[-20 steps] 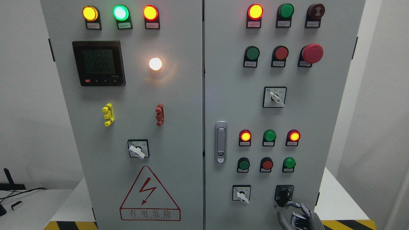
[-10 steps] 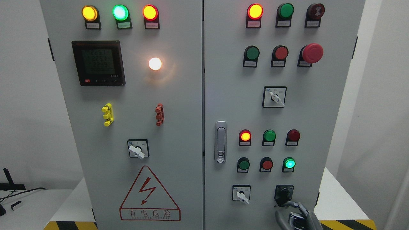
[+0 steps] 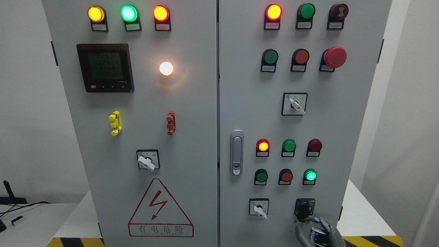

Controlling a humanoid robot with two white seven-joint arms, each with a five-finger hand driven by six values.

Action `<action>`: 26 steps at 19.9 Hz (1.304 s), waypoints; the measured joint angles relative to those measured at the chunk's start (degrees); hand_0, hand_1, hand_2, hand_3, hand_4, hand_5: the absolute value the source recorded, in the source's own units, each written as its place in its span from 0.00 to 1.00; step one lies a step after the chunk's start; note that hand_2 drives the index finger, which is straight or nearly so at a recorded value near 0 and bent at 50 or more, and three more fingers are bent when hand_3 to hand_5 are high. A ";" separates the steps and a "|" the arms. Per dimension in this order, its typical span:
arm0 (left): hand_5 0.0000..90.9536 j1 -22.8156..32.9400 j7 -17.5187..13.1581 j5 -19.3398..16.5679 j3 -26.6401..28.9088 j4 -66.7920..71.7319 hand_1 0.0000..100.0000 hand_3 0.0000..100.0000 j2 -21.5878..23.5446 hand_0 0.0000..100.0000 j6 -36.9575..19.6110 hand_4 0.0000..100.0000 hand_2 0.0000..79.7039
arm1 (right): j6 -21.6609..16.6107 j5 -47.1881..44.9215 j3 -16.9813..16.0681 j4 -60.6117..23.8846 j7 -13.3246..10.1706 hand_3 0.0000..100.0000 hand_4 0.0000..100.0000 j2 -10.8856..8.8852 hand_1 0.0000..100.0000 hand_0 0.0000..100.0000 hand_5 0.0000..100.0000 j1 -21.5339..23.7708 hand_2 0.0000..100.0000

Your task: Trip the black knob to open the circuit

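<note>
White walls frame the grey cabinet [image 3: 219, 103] standing on the table [image 3: 363, 219]. Low on its right door, near the table's right edge, sits the black knob [image 3: 304, 208]. My right hand [image 3: 317, 231] reaches up from below, one fingertip [image 3: 310, 217] touching the knob's underside; I cannot tell whether my fingers grip it. To finish well, I judge I should twist steadily without slipping, watching the green lamp [image 3: 310, 176] above.
</note>
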 measured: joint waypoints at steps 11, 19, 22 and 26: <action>0.00 0.00 0.00 0.00 0.00 0.00 0.39 0.00 0.01 0.12 0.00 0.00 0.00 | 0.00 0.05 -0.05 -0.11 0.02 1.00 1.00 0.02 0.72 0.36 0.94 0.11 0.39; 0.00 0.00 0.00 0.00 0.00 0.00 0.39 0.00 0.01 0.12 0.00 0.00 0.00 | -0.22 0.09 -0.25 -0.17 0.05 1.00 1.00 -0.07 0.72 0.36 0.94 0.24 0.39; 0.00 0.00 0.00 0.00 0.00 0.00 0.39 0.00 0.01 0.12 0.00 0.00 0.00 | -0.28 0.11 -0.41 -0.18 0.16 1.00 1.00 -0.11 0.72 0.36 0.94 0.35 0.39; 0.00 0.00 0.00 0.00 0.00 0.00 0.39 0.00 0.01 0.12 0.00 0.00 0.00 | -0.32 0.14 -1.09 -0.19 0.36 1.00 1.00 -0.19 0.72 0.36 0.94 0.50 0.39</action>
